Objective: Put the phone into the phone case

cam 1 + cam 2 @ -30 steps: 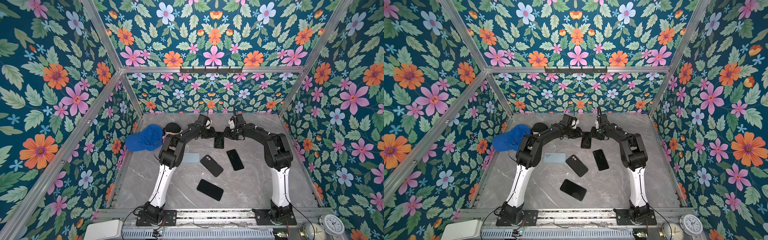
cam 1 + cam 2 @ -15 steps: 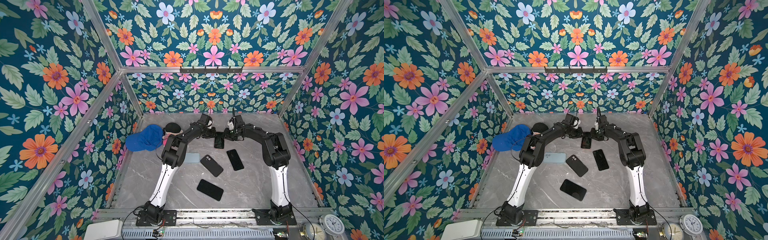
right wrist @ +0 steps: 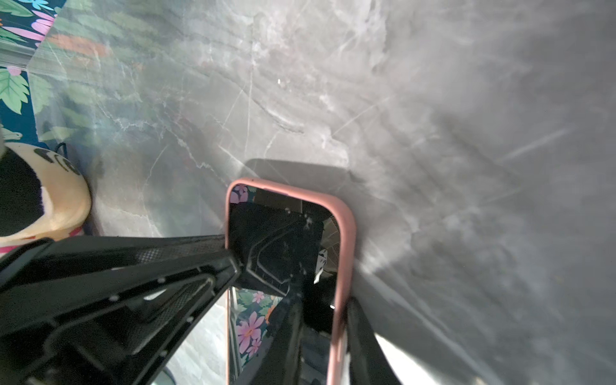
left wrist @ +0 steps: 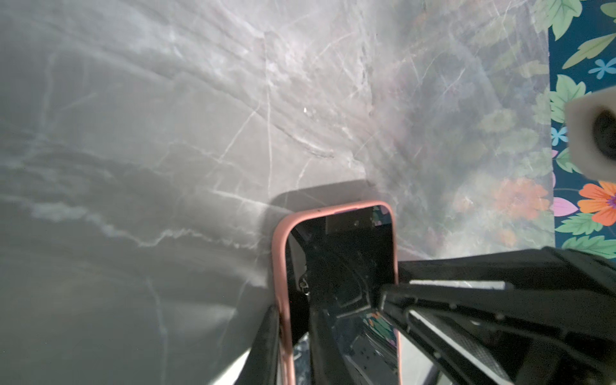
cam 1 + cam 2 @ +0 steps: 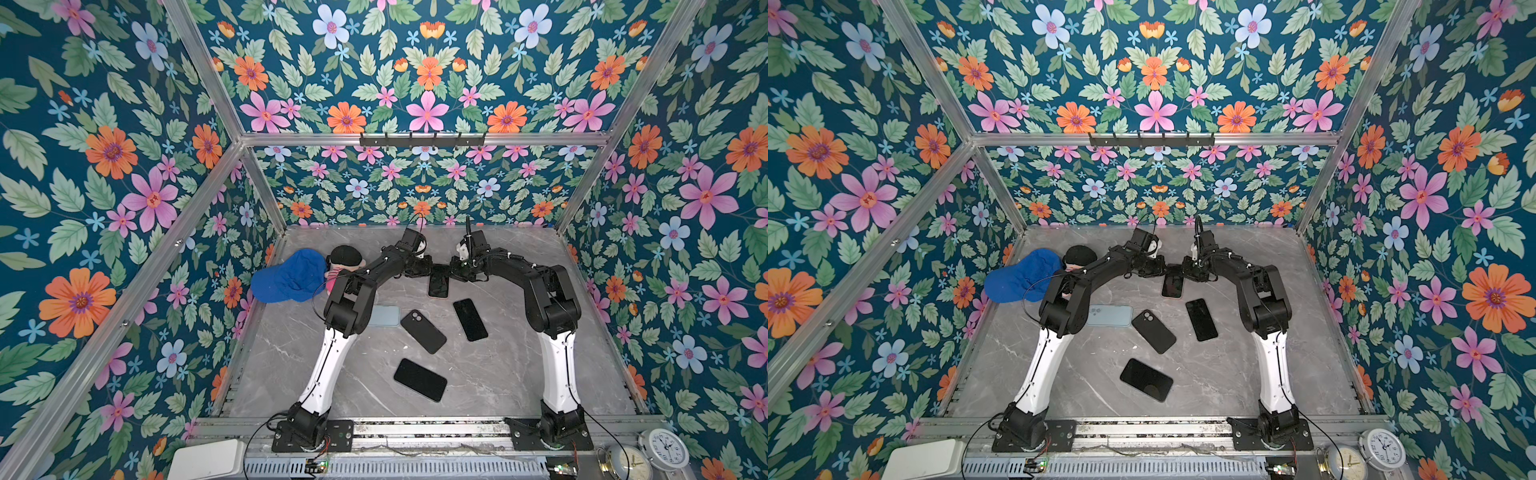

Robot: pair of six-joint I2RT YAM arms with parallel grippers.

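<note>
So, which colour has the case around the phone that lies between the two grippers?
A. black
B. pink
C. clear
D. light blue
B: both wrist views show a pink rim of the phone case running around the dark screen of the phone.

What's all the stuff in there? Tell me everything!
table: one, grey marble, underneath everything.
phone case: one, pink, mid-back table, around a phone.
phone: one, black screen, inside that case.
loose phones: three, black, flat nearer the front.
phone or case: one, pale blue, partly hidden by the left arm.
cap: one, blue, back left.
soft toy: one, black and cream, beside the cap.
clocks: two, white and gold, front right corner.
box: one, white, front left corner.
hook rail: one, black, back frame bar.
left gripper: one, black, pinching the case's edge.
right gripper: one, black, pinching the opposite edge.
</note>
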